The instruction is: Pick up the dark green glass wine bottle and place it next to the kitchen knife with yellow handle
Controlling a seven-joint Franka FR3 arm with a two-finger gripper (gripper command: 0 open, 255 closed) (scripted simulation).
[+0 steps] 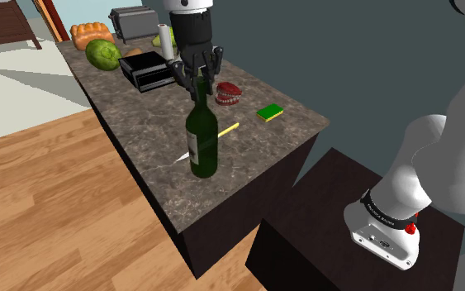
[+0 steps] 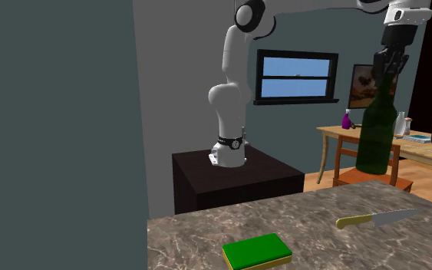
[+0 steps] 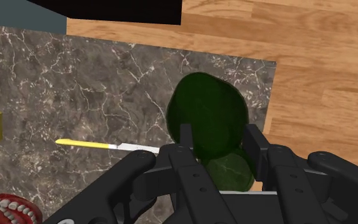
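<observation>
My gripper is clamped on the neck of the bottle, one finger on each side. The neck is the only part narrow enough for my fingers, and a grip from above keeps the bottle upright. In the second exterior view the bottle hangs clear of the counter, its base well above the knife, so I judge it lifted and not yet set down. From the wrist, the green body sits just beside the blade end of the knife, with the yellow handle pointing away. Holding it high keeps the base from clipping the knife. The next move, I think, is a straight descent onto bare counter just beside the blade, not on it.
</observation>
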